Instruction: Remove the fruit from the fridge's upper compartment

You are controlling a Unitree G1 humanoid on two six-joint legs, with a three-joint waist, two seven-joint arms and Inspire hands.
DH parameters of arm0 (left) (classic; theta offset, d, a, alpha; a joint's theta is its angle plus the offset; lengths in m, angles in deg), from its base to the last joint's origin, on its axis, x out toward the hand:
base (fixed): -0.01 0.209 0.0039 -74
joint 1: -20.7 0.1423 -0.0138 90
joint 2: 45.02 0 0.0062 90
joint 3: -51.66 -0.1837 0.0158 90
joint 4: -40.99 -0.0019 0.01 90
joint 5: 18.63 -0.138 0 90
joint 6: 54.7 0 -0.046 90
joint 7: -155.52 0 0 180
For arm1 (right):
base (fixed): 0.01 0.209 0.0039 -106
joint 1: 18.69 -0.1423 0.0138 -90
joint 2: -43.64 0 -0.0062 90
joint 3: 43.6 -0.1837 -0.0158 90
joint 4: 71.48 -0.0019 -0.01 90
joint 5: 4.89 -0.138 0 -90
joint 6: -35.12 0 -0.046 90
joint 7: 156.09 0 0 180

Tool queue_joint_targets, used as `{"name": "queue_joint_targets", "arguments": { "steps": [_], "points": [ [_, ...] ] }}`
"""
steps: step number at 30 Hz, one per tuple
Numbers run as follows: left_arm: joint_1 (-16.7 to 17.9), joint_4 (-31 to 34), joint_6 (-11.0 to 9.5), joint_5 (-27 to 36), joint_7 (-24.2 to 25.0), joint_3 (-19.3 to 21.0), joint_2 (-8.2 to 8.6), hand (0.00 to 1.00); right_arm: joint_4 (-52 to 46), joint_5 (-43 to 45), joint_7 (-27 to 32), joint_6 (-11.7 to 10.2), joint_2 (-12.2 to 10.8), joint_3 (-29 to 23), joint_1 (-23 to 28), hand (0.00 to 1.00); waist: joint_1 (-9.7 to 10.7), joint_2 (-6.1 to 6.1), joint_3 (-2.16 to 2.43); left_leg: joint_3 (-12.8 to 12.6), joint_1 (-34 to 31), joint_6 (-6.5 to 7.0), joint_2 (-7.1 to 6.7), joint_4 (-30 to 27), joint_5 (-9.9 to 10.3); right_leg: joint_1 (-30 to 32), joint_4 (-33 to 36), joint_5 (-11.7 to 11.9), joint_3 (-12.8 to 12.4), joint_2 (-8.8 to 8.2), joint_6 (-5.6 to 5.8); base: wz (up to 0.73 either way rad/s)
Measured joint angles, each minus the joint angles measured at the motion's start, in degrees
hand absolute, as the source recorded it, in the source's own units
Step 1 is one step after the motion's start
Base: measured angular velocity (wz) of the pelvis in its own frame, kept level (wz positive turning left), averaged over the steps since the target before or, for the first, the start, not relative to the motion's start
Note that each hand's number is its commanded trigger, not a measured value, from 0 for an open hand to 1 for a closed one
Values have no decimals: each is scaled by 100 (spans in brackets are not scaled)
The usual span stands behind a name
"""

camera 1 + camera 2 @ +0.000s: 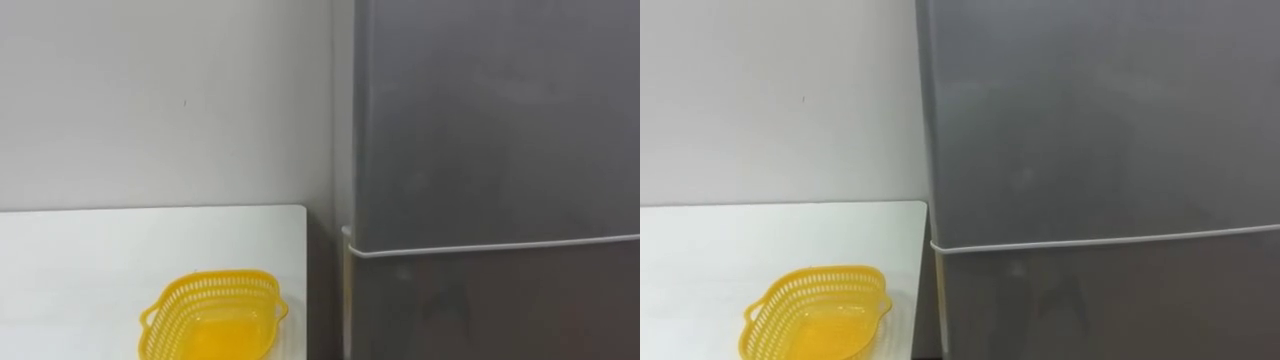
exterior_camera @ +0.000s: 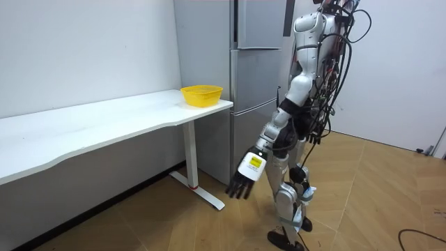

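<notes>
The grey fridge [image 1: 490, 120] stands straight before me with its upper door shut; a pale seam [image 1: 500, 245] divides it from the lower door [image 1: 490, 310], also shut. In the room view I stand upright close to the fridge [image 2: 254, 84], facing it. My left hand [image 2: 244, 183] hangs low at my side with relaxed fingers, open and holding nothing, well below the upper door.
A white table [image 1: 100, 260] runs along the wall to the left of the fridge. Near its right end sits an empty yellow basket [image 1: 213, 315]. The table's leg [image 2: 191, 160] stands on a wooden floor [image 2: 362, 202] that stretches behind me.
</notes>
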State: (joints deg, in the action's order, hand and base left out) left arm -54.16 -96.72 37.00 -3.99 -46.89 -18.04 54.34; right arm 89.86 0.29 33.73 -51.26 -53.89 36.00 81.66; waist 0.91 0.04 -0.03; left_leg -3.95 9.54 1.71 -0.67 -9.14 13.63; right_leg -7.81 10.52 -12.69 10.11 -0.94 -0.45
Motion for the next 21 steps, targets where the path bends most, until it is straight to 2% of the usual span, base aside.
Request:
{"name": "queue_joint_targets", "arguments": {
  "steps": [1,4,9,13,15,18,21],
  "points": [
    [-14,304,-65,-76,-199,2,4,0,-51,-2,2,-27,7,0,-11,0,-15,42,26,15,-2,0,-2,0,0,-6,13,5,18,-2,1,8],
    [-64,941,-336,-83,-675,7,5,0,-118,10,44,-210,11,-2,11,0,-58,66,36,8,20,0,1,0,0,-27,21,21,18,3,-2,0],
    [-115,1846,-769,242,-1410,163,-7,0,-300,-69,183,-410,8,-95,49,0,-116,110,39,22,5,1,3,9,-1,-39,22,22,14,9,-3,0],
    [-103,2479,-1066,299,-1902,367,-86,0,-496,-69,183,-559,4,-288,185,0,-154,133,34,24,14,1,0,6,0,-4,12,22,0,7,-3,0],
    [-106,2795,-1149,402,-2077,474,-92,0,-498,-43,192,-561,11,-342,188,0,-163,140,27,23,14,1,-2,10,0,-12,17,22,2,5,-3,0],
    [-90,3597,-1211,491,-2361,570,-101,0,-502,-30,174,-568,13,-333,224,0,-239,135,20,23,18,0,1,69,0,13,14,21,-25,19,-2,-1],
    [-104,4281,-1349,490,-2502,855,-143,0,-500,-19,118,-570,19,-337,267,0,-307,147,20,4,48,1,0,65,-1,3,25,21,-52,16,-2,-5]
  ]
}}
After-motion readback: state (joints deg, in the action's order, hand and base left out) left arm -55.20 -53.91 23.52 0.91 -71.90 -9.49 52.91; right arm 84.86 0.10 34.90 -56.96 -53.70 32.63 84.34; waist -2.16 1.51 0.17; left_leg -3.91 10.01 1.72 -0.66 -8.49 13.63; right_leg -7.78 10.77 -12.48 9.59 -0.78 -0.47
